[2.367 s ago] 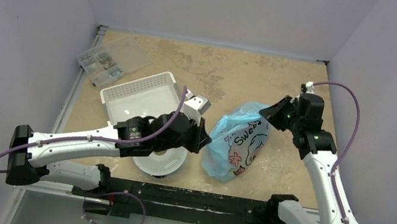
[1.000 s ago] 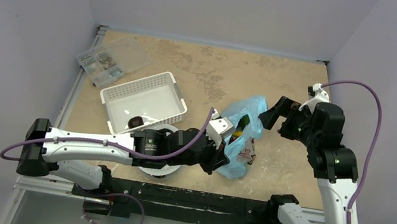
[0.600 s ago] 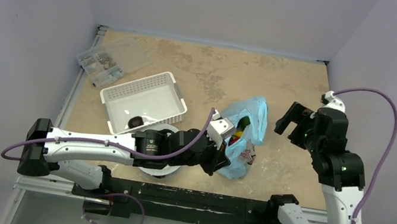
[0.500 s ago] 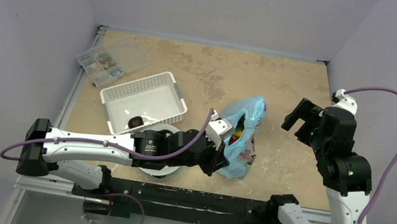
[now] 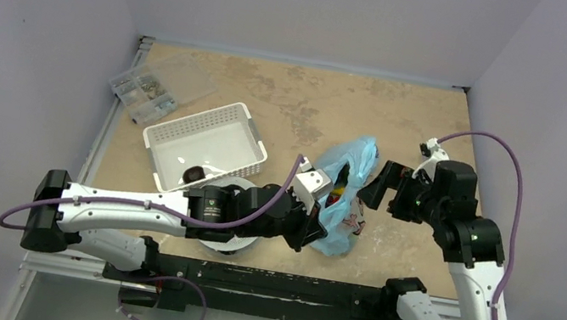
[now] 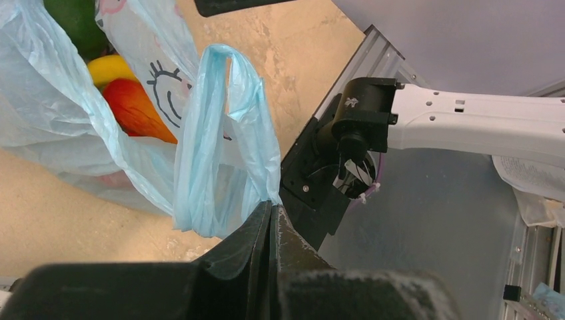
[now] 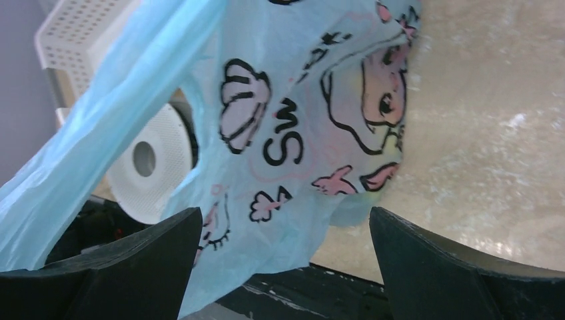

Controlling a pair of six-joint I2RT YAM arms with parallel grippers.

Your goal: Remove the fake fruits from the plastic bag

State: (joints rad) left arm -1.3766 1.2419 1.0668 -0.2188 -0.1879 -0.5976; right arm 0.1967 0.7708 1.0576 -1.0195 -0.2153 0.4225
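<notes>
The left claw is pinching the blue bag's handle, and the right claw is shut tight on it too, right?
No. The right gripper is open: the right wrist view shows its fingers spread wide, the plastic bag ahead of them unclamped. The left gripper does pinch the handle.

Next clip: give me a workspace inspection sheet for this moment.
Surface: mottled tan tabletop, bare patches showing.
Job's things: thin light-blue printed plastic bag holding green fruit, yellow fruit and orange-red fruit; dark fruit in white slotted basket.
Clutter: round white perforated disc; clear compartment box.
Grippers: left gripper shut on the bag's loop handle; right gripper open, bag between its fingers.
Cables: purple cable looping off each arm.
Surroundings: plain lavender walls.
</notes>
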